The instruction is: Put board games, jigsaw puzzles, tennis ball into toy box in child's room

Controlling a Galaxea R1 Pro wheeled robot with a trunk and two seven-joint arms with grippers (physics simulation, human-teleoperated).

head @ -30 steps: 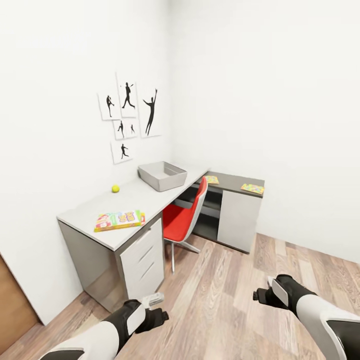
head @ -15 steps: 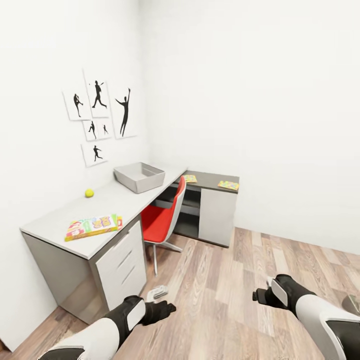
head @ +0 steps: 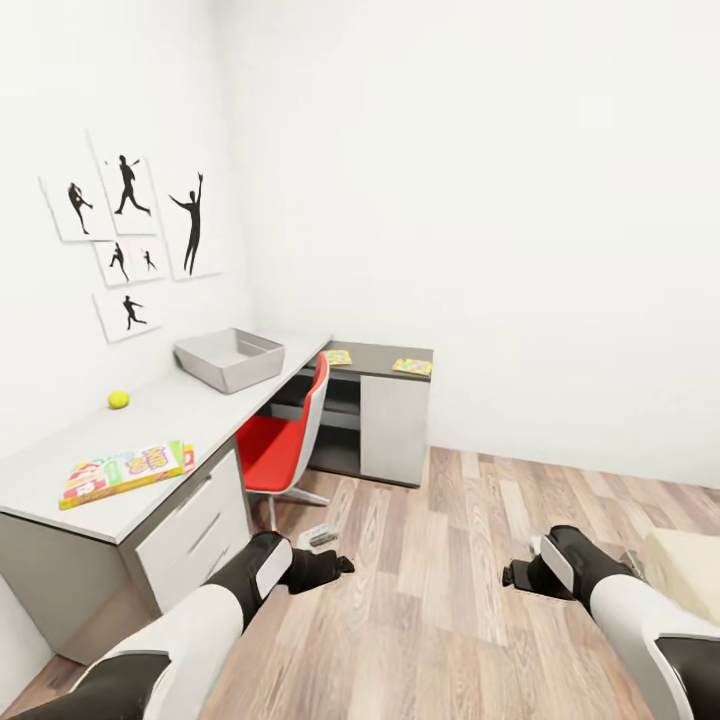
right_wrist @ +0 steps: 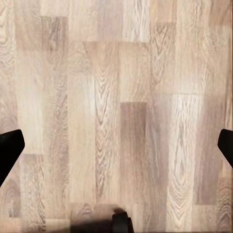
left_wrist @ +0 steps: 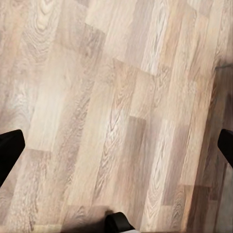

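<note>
The bed (head: 685, 575) is cut off at the frame's lower right, only a cream corner showing. On the table (head: 200, 400), the yellow-green board game (head: 125, 470) lies flat near the front edge, long axis at a slant to that edge; the tennis ball (head: 119, 399) sits by the wall edge, the toy box (head: 229, 359) towards the inner corner. Two jigsaw puzzles (head: 337, 357) (head: 412, 367) lie on the lower dark section, too small to read. The left gripper (left_wrist: 116, 145) and right gripper (right_wrist: 116, 145) hang over wooden floor (head: 450, 560), fingers spread wide, empty.
</note>
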